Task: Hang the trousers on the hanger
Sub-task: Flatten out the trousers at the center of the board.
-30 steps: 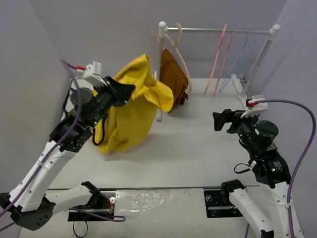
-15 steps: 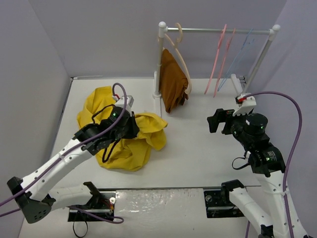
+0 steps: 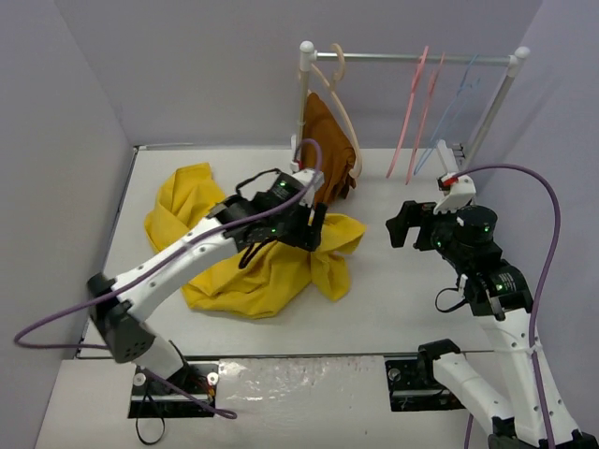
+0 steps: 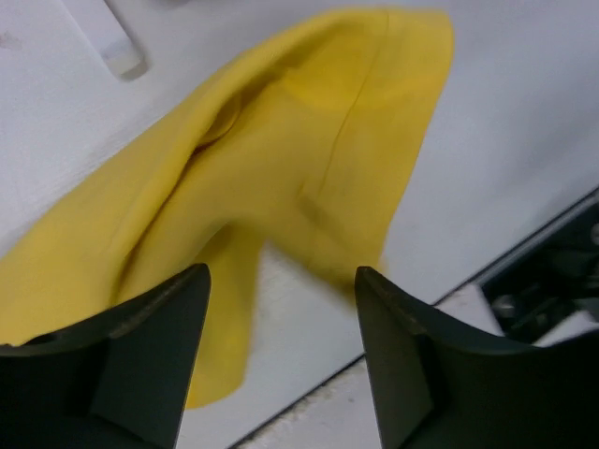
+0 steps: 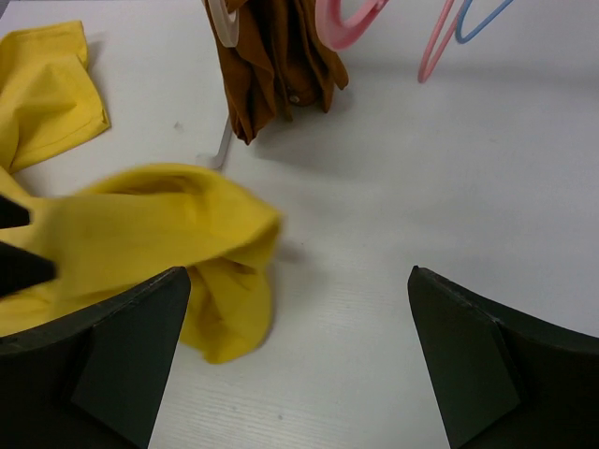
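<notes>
The large bright yellow cloth trousers [image 3: 239, 281] lie crumpled on the white surface [image 3: 402, 299], left of centre, with one fold reaching right. The left fingers [image 4: 154, 365] hang spread apart over that fold. The right fingers [image 5: 131, 355] hover nearby, also apart and empty. The thin pink plastic hanger [image 3: 406, 117] hangs on the metal rail [image 3: 393, 56] at the back.

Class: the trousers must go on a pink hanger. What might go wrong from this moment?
The trousers lie crumpled, so the left end effector may catch a bunched fold. The pink hangers hang close together beside the blue hanger; pulling one may snag a neighbour. It also works near the rack post and may knock it.
</notes>
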